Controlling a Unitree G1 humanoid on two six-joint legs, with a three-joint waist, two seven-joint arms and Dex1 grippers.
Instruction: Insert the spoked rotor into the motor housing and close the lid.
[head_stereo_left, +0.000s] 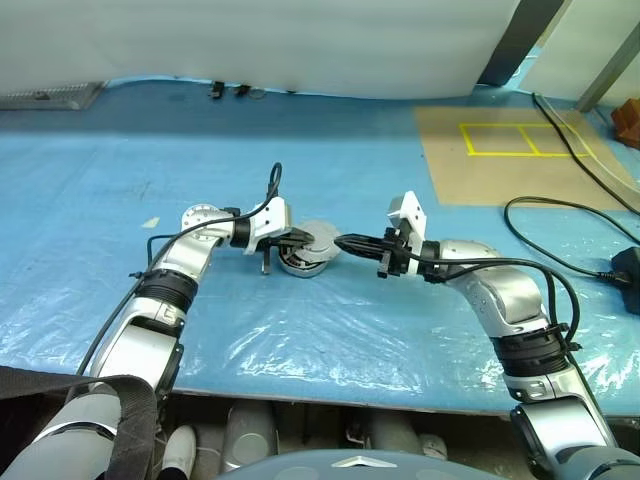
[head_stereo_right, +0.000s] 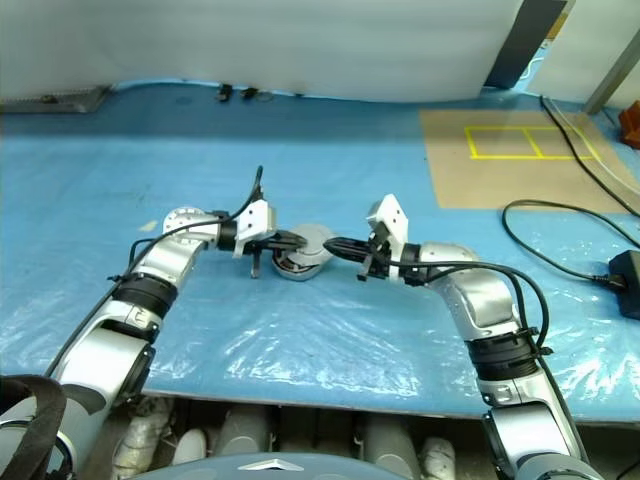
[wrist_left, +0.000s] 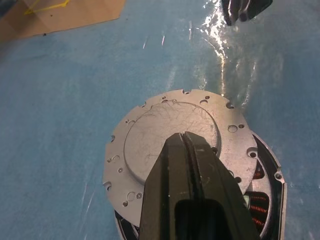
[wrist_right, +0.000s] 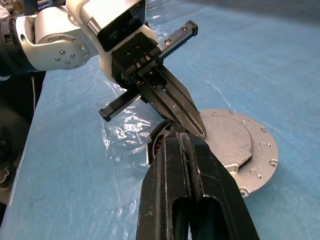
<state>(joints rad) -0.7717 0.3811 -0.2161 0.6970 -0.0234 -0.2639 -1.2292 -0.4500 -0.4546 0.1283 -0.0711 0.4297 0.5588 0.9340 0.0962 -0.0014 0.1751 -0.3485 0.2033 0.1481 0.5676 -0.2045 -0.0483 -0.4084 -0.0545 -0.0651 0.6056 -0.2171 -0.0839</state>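
Two closed grippers at one motor housing (head_stereo_left: 298, 263), sitting roughly mid-way across the blue plastic sheet (head_stereo_left: 330, 330) that covers the work surface. Lid (wrist_left: 175, 142) swung partly down over the housing but not flush: plain scratched outer face up, ring of small holes round its edge, offset so copper-coloured windings (wrist_left: 257, 205) peek out from under one side. Can't tell from here whether the spoked rotor is already inside.

Left gripper (wrist_right: 197, 131) coming in from the left, fingers pressed together, tips down on or just above the lid's raised centre; contact hard to call. Right gripper (head_stereo_left: 338, 241) reaching in from the right, fingers also pressed together with nothing between them, tips short of the left one, raised just off the lid's right edge.

Sheet itself wrinkled and shiny, with glare patches near the housing and along the front edge. Off to the right, a brown cardboard-looking panel (head_stereo_left: 505, 150) with yellow taped rectangles (head_stereo_left: 525, 140), plus black cables (head_stereo_left: 560, 215) looping over the blue toward a black box (head_stereo_left: 628, 265) at the right edge. White wall or curtain (head_stereo_left: 300, 40) along the back, a couple of small dark bits at its foot.
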